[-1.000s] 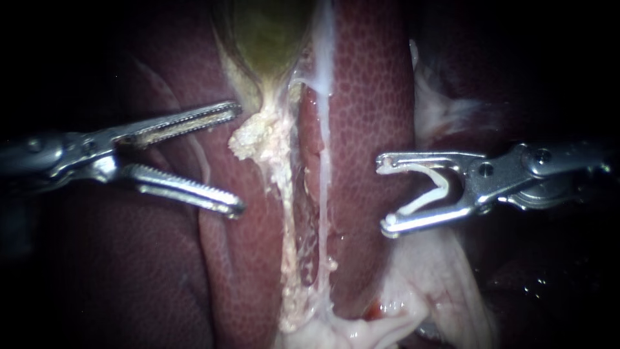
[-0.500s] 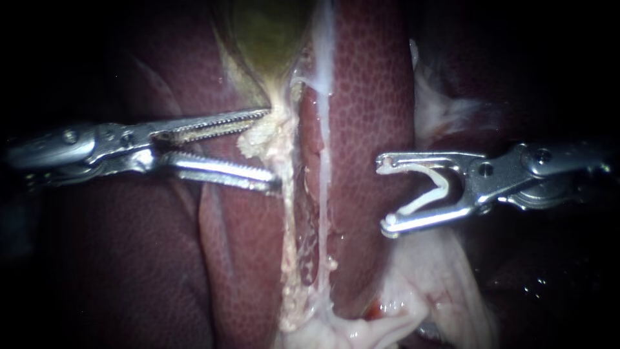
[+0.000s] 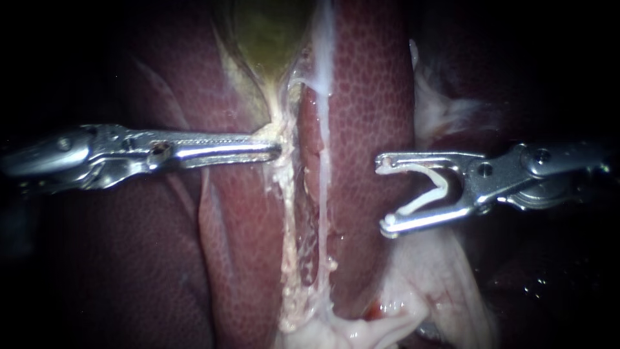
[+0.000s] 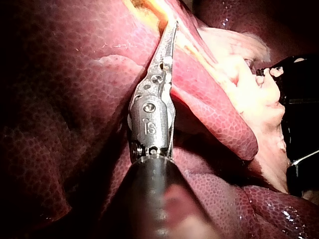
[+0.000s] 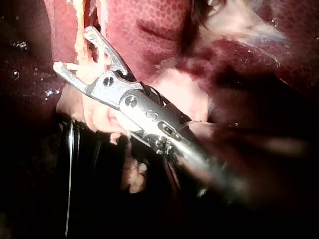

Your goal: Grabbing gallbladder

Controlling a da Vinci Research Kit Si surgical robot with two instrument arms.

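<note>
The gallbladder (image 3: 268, 39) shows greenish at the upper middle and narrows to a pale, crumbly neck (image 3: 279, 132) running down between lobes of the liver (image 3: 368, 97). My left instrument (image 3: 274, 150) comes in level from the left, its jaws shut on that pale neck tissue. In the left wrist view the jaws (image 4: 172, 30) pinch the yellowish strand ahead of them. My right instrument (image 3: 383, 194) hangs apart over the liver to the right, jaws wide, holding an open white clip (image 3: 433, 187). The right wrist view shows the same jaws (image 5: 74, 49) and clip (image 5: 84, 67).
Pale fatty tissue (image 3: 420, 291) lies low and right, below my right instrument. A whitish band (image 3: 323, 97) runs down the liver beside the neck. More pale tissue (image 3: 445, 110) sits at the upper right. Dark surroundings frame both sides.
My left instrument has moved right onto the gallbladder's neck and its jaws have gone from wide open to shut on the pale tissue. The right instrument has stayed still.
</note>
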